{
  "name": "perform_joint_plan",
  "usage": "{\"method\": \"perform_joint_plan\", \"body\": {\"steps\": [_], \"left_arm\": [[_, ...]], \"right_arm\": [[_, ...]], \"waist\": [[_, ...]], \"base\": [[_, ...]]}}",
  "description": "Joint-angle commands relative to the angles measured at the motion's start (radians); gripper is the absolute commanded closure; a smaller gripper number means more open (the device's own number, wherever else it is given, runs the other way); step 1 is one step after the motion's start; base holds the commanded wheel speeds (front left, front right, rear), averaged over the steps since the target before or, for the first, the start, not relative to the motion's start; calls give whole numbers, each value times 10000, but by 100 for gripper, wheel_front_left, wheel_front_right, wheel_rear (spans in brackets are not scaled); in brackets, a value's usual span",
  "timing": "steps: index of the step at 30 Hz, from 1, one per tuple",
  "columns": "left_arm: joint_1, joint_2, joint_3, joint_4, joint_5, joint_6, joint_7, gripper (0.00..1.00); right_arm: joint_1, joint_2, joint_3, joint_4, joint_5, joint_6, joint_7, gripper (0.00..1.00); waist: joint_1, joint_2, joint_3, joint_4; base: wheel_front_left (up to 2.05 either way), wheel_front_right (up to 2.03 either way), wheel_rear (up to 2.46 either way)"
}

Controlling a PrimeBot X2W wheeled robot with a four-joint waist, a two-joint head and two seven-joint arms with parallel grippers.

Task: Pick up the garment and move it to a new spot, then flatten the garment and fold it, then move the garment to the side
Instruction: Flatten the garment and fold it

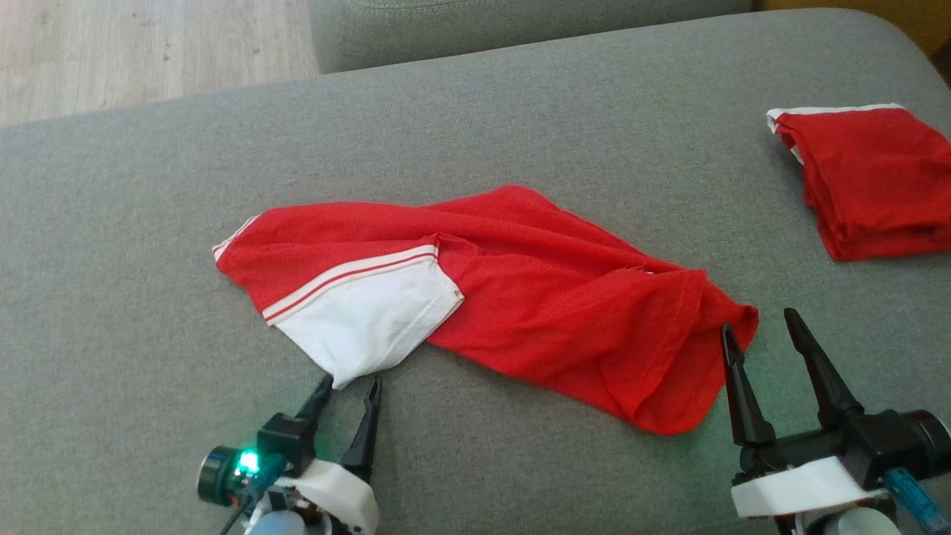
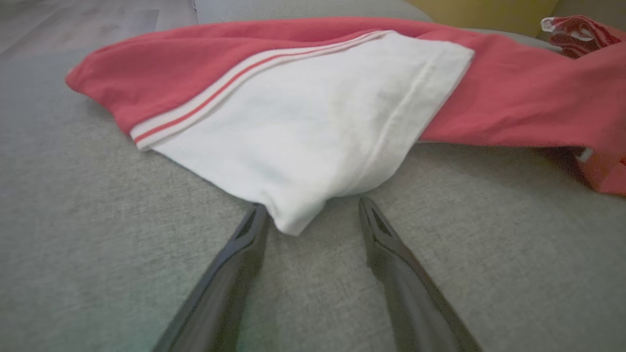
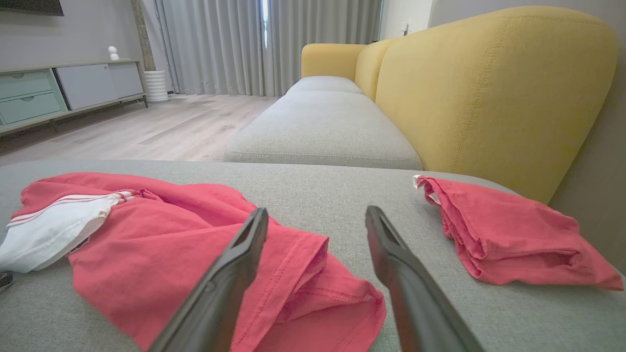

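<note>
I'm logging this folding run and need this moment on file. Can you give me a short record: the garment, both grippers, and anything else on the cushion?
surface: grey cushion
shirt: red, crumpled, not yet folded, mid-cushion
sleeve: white with a striped band, pointing at the left gripper
left gripper: open, fingers either side of the sleeve's tip, not closed on it
right gripper: open, at the shirt's right corner, holding nothing
other: folded garment, red, far right, apart from the shirt

long dark fingers (image 1: 743, 401) (white wrist collars (image 1: 799, 487))
</note>
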Motion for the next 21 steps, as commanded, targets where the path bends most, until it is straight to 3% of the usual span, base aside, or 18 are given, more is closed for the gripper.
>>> {"method": "perform_joint_plan", "body": {"steps": [1, 2, 9, 15, 21], "left_arm": [[-102, 28, 189, -365, 22, -79, -17, 84], [-61, 26, 148, -458, 36, -101, -17, 100], [90, 27, 117, -981, 58, -189, -17, 100], [389, 214, 556, -2607, -60, -223, -17, 100], [479, 520, 1159, -4074, -41, -234, -17, 100]], "right_arm": [[-244, -171, 181, -299, -66, 65, -55, 0], [-235, -171, 179, -293, -71, 65, -55, 0], [-69, -199, 180, -293, -127, 65, -55, 0], [-107, -465, 458, -12, 92, 65, -55, 0], [-1055, -1181, 1022, 1592, 1251, 65, 125, 0]], "waist": [[-1, 0, -39, -1], [-1, 0, -64, -1], [-1, 0, -373, 85], [-1, 0, -589, 238], [-1, 0, -591, 418]], "base": [[0, 0, 0], [0, 0, 0], [0, 0, 0], [0, 0, 0], [0, 0, 0]]}}
